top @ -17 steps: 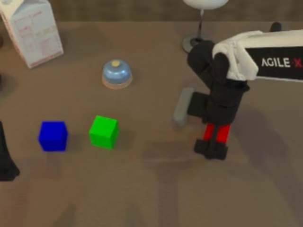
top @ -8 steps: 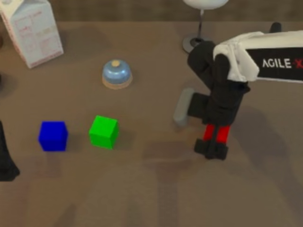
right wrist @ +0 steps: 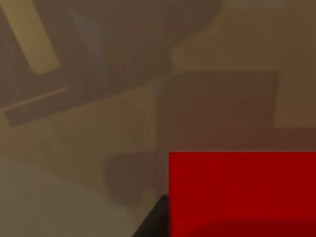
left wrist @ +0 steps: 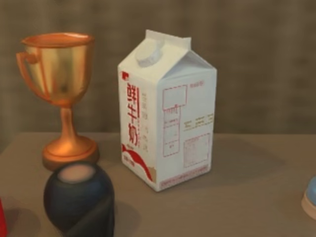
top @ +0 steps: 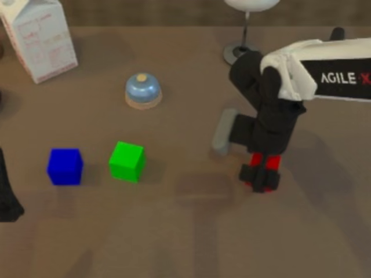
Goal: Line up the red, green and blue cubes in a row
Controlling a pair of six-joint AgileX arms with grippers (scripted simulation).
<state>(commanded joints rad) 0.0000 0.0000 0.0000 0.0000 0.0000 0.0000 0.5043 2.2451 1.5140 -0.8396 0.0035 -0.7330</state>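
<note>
Top view: red cube [top: 257,160] pinched in my right gripper [top: 260,177], right of centre on the table [top: 174,231].
Green cube [top: 127,161] and blue cube [top: 64,167] sit side by side, apart, well left of it. My left arm [top: 7,197] parked at left edge; can't tell its fingers.

Right gripper [top: 260,177] closed on the red cube [top: 257,161], pointing down. Green cube [top: 127,161] and blue cube [top: 65,167] lie well apart to its left, side by side.
</note>
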